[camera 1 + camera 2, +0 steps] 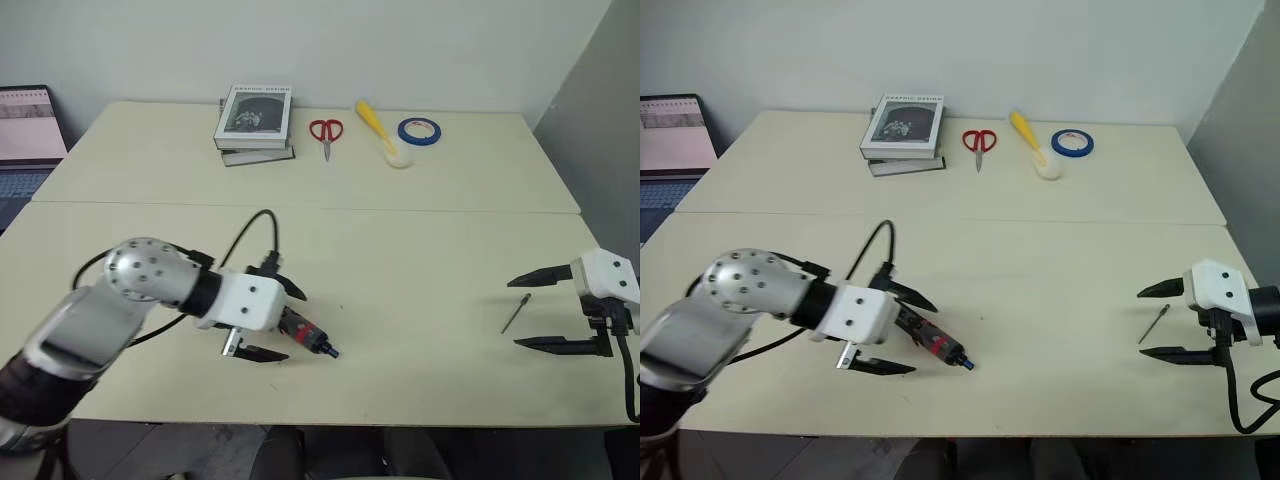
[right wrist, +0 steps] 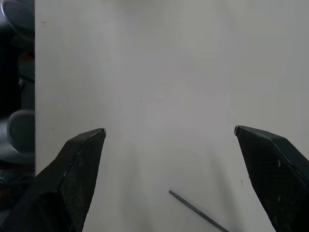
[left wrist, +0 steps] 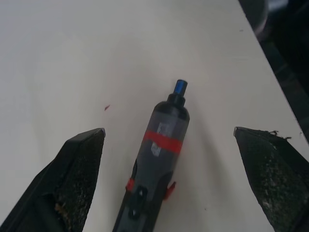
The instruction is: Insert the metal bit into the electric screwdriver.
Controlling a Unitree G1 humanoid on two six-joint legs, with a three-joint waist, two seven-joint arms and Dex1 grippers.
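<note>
Now, head view, electric screwdriver (image 1: 305, 333): it lies flat on the table (image 1: 400, 250) in the lower middle of the frame, long axis slanting from upper left to lower right, bluish tip toward the lower right.
Head view, left gripper (image 1: 268, 322): its jaws stand wide apart, one finger on each side of the screwdriver's rear half, gripping nothing yet.
Head view, metal bit (image 1: 516, 313): it lies at the right edge of the frame, well apart from the screwdriver, long axis running from upper right down to lower left.
Head view, right gripper (image 1: 530, 312): spread wide and empty, one finger above and one below the bit in the frame.
Left wrist view, screwdriver (image 3: 157, 159): it rises from the bottom centre between the two fingers (image 3: 77, 179), tip toward the upper middle, leaning slightly right.
Left wrist view, handling: you can expect a stiff, smooth, fairly weighty barrel that may roll; take it across the body near the red band and leave the tip free.
Right wrist view, bit (image 2: 198, 210): it sits low in the frame, right of centre, between the open fingers (image 2: 270, 179), slanting from upper left to lower right.
Right wrist view, handling: judge it light, rigid, slick and lying flush, so it could skid or pivot; pinch it near the middle, across its length, with one end clear for the socket.
</note>
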